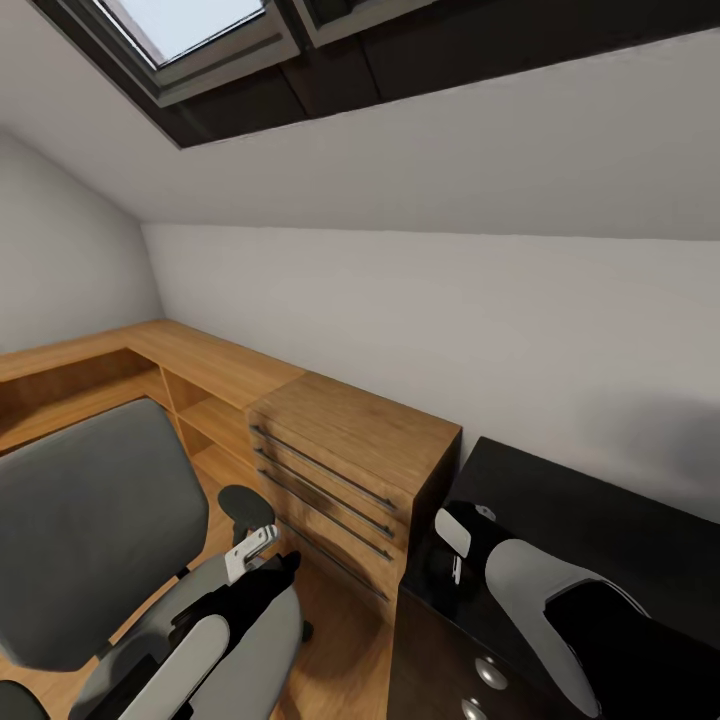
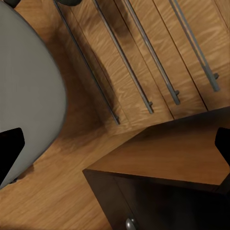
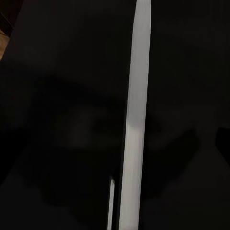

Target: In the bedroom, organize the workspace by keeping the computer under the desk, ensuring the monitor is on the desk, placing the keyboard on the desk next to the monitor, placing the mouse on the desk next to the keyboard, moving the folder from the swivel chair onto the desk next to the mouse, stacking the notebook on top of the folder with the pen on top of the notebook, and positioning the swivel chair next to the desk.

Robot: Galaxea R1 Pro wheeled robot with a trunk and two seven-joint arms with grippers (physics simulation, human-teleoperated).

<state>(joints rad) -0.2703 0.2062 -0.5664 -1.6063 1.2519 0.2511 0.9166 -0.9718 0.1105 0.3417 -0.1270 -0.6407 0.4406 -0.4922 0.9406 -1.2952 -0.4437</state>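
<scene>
The grey swivel chair (image 1: 90, 530) stands at the lower left, its backrest facing me and its black armrest (image 1: 245, 500) beside the drawers. The wooden desk (image 1: 200, 360) runs along the white wall behind it. My left gripper (image 1: 255, 552) hangs between the chair and the drawer unit. In the left wrist view the left gripper (image 2: 115, 148) is open, its black fingertips (image 2: 10, 148) far apart with nothing between them, over the floor and the chair seat (image 2: 24, 86). My right gripper (image 1: 455, 560) hovers over a black cabinet. A thin white strip (image 3: 134, 115) crosses the right wrist view; I cannot tell what it is.
A wooden drawer unit (image 1: 350, 470) with long bar handles stands between the desk and the black cabinet (image 1: 600, 520) at the right. The cabinet's front has round knobs (image 1: 490, 672). A skylight (image 1: 190, 30) is set in the sloped ceiling. Wooden floor (image 2: 52, 191) shows between chair and drawers.
</scene>
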